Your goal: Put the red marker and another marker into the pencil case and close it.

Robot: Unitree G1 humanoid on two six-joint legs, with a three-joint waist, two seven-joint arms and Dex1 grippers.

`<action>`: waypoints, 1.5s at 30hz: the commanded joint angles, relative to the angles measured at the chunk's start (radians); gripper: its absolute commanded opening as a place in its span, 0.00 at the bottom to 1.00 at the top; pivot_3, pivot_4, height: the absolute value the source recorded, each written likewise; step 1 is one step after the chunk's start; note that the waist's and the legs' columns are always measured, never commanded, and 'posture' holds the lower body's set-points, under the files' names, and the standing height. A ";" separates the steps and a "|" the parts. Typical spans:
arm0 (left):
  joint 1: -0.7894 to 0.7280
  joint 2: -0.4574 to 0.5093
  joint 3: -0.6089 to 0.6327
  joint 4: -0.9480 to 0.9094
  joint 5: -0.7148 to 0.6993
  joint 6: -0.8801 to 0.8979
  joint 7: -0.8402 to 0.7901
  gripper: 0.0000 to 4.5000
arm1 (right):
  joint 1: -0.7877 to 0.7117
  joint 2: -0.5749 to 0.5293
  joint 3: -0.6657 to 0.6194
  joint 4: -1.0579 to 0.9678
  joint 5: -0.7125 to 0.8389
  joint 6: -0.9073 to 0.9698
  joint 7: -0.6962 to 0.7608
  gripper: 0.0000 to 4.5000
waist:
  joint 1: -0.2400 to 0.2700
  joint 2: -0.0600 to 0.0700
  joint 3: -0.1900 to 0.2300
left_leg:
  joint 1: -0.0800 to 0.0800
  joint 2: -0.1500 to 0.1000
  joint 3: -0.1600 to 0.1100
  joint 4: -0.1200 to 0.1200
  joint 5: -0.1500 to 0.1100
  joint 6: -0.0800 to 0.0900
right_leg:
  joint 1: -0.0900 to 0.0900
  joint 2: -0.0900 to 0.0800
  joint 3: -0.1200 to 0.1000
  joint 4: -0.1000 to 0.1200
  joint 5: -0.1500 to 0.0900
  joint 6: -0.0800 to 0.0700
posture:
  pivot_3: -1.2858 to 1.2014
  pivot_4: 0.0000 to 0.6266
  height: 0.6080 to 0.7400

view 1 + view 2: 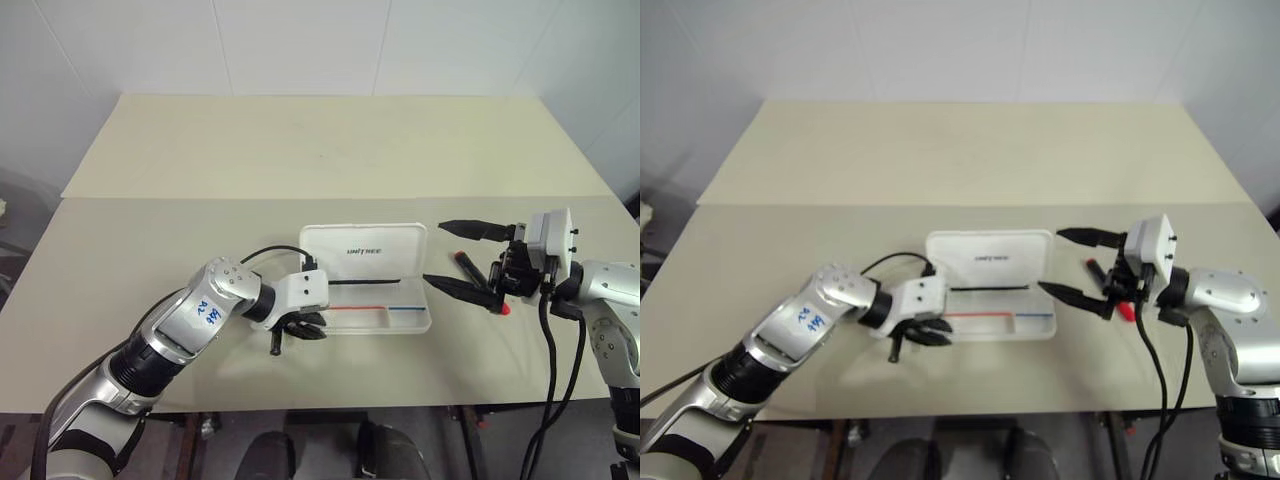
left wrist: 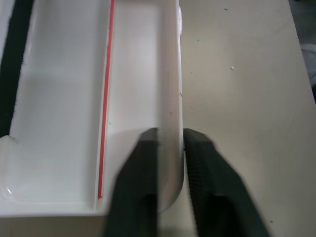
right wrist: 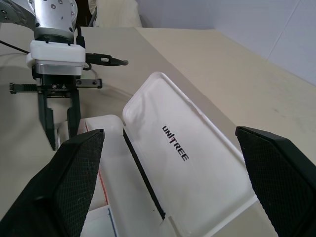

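Note:
The white pencil case (image 1: 372, 268) lies open mid-table, its lid (image 3: 197, 148) with dark logo text folded back. A thin red-and-blue stripe runs along the inside of the tray (image 2: 59, 98), which holds nothing else. My left gripper (image 1: 314, 328) is at the case's left end, closed on its front wall, one finger inside the tray and one outside. The red marker (image 1: 1126, 311) lies on the table just right of the case, partly hidden under my right gripper (image 1: 433, 252). That gripper hovers wide open and holds nothing, pointing at the case's right end. Another marker is out of view.
The cream table (image 1: 200, 230) has a seam across it behind the case. Bare tabletop stretches to the left and far side. Black cables (image 1: 548, 370) hang off the right arm past the front edge. A white wall stands behind.

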 commanded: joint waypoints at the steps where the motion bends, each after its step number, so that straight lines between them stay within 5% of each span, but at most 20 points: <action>1: -0.007 -0.003 0.008 0.016 0.006 0.000 0.023 0.51 | -0.014 0.005 -0.026 -0.027 0.020 -0.011 -0.004 1.00 | 0.000 0.000 0.000 | 0.000 0.000 0.000 0.000 0.000 0.000 | 0.000 0.000 0.000 0.000 0.000 0.000 | 0.52 0.24 1.00; 6: -0.004 -0.010 0.033 0.003 -0.036 0.003 0.011 0.87 | -0.022 0.023 -0.010 -0.021 0.012 -0.015 -0.010 1.00 | 0.004 0.000 0.000 | 0.000 0.000 0.000 0.000 0.000 0.000 | 0.000 0.000 0.000 0.000 0.000 0.000 | 0.52 0.24 1.00; 19: 0.089 -0.054 0.142 -0.081 -0.150 0.059 0.100 0.87 | -0.016 0.057 -0.003 -0.003 0.006 -0.011 -0.013 1.00 | 0.001 0.000 0.000 | -0.001 0.000 -0.001 0.000 0.000 0.000 | 0.000 0.000 0.000 0.000 0.000 0.000 | 0.52 0.24 1.00; 29: 0.234 -0.087 0.336 -0.083 -0.280 -0.146 0.096 0.87 | 0.030 0.080 -0.060 0.067 -0.002 -0.024 -0.084 1.00 | 0.001 0.000 0.000 | -0.001 0.000 -0.001 0.000 0.000 0.000 | 0.000 -0.001 0.000 0.000 0.000 0.000 | 0.52 0.24 1.00; 45: 0.289 0.002 0.652 -0.097 -0.491 -0.374 0.016 0.87 | 0.039 0.068 -0.078 0.497 -0.171 -0.192 -0.124 1.00 | -0.005 0.000 0.000 | 0.000 0.000 0.001 -0.001 0.000 0.000 | 0.000 -0.001 0.000 0.000 0.000 0.000 | 0.52 0.24 1.00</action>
